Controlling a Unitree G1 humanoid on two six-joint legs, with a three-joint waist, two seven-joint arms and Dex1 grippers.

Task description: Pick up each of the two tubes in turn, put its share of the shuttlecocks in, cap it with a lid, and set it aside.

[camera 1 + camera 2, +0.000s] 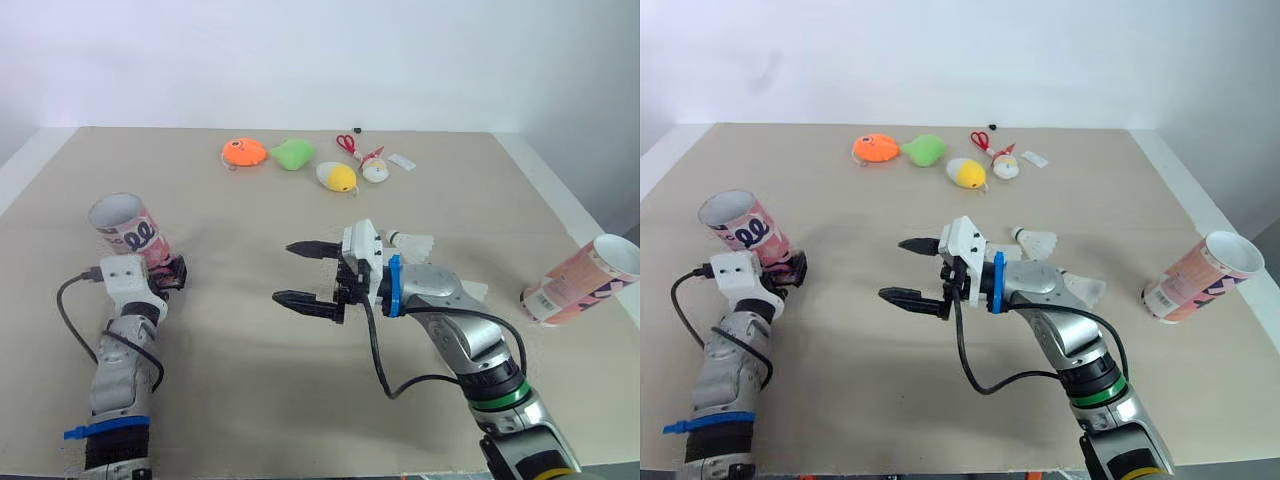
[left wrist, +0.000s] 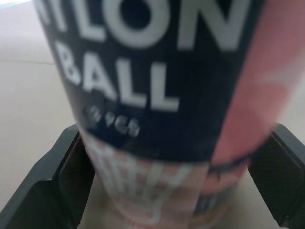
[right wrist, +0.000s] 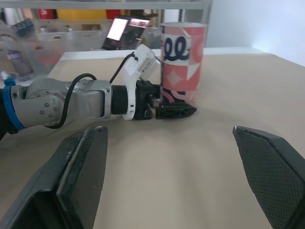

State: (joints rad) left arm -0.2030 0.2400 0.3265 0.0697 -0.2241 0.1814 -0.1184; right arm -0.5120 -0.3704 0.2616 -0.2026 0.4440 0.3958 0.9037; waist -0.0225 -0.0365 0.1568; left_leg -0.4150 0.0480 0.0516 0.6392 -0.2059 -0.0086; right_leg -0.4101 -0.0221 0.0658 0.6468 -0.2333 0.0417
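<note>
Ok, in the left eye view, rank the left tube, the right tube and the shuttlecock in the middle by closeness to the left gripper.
1. The left tube: on the left, between the fingers of the left gripper.
2. The shuttlecock: in the middle, a little to the right.
3. The right tube: far right, standing upright.

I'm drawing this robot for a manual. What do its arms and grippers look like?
Both arms are silver-grey with white wrist housings and looping black cables. The left arm has a blue band; the right arm a blue wrist ring and a green band. The left gripper and right gripper each have two black, tapered fingers.
</note>
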